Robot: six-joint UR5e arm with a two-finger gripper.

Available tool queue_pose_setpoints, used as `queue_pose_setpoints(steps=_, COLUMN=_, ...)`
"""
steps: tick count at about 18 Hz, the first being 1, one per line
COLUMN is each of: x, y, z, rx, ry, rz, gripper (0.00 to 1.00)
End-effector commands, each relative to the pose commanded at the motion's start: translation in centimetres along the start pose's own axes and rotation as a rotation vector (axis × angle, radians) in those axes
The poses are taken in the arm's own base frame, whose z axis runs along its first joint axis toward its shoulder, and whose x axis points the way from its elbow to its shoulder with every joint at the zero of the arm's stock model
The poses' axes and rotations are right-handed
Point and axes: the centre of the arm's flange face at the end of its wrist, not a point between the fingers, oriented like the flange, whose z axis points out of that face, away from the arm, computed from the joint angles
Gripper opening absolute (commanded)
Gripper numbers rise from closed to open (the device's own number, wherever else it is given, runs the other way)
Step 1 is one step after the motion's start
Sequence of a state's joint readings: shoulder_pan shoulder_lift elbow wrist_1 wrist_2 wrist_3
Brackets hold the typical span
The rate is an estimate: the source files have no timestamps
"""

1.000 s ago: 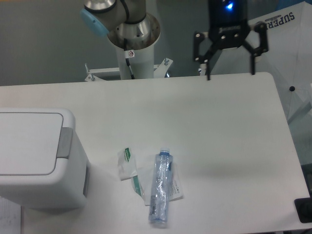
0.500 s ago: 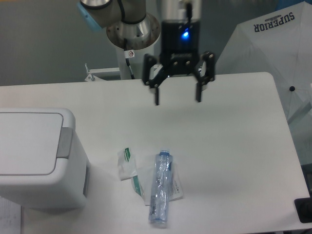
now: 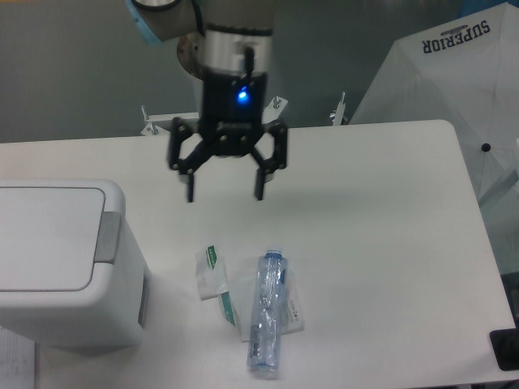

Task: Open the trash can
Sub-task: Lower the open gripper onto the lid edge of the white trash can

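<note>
The trash can point(image 3: 65, 267) is a large white boxy bin at the left edge of the table, its flat lid down and a grey push tab point(image 3: 107, 238) on its right side. My gripper point(image 3: 225, 197) hangs open above the table, up and to the right of the tab, fingers pointing down with nothing between them. It is clear of the bin.
A clear plastic bottle point(image 3: 268, 314) lies on its side on white wrappers point(image 3: 217, 279) near the front middle of the table. A white umbrella-like cover point(image 3: 442, 73) stands at the back right. The arm's base post point(image 3: 220, 81) is behind the table.
The gripper has travelled left and lower across the back of the table, from the far right toward the bin side. It stays open. Nothing else has moved.
</note>
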State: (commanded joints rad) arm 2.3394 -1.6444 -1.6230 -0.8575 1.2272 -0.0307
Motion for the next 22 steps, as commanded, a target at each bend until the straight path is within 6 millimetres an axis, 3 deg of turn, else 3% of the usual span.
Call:
queue_pose_setpoints(steps=3, x=1.4, y=0.5, z=1.9, rx=-0.021, ry=0.016, rz=0.023, gripper=1.00)
queue_pose_setpoints(steps=13, x=2.8, y=0.6, z=4.6, rx=-0.057, ry=0.035, rz=0.048, gripper=1.00)
queue_pose_setpoints(steps=22, x=3.9, y=1.0, z=6.0, rx=-0.080, ry=0.045, rz=0.062, gripper=1.00)
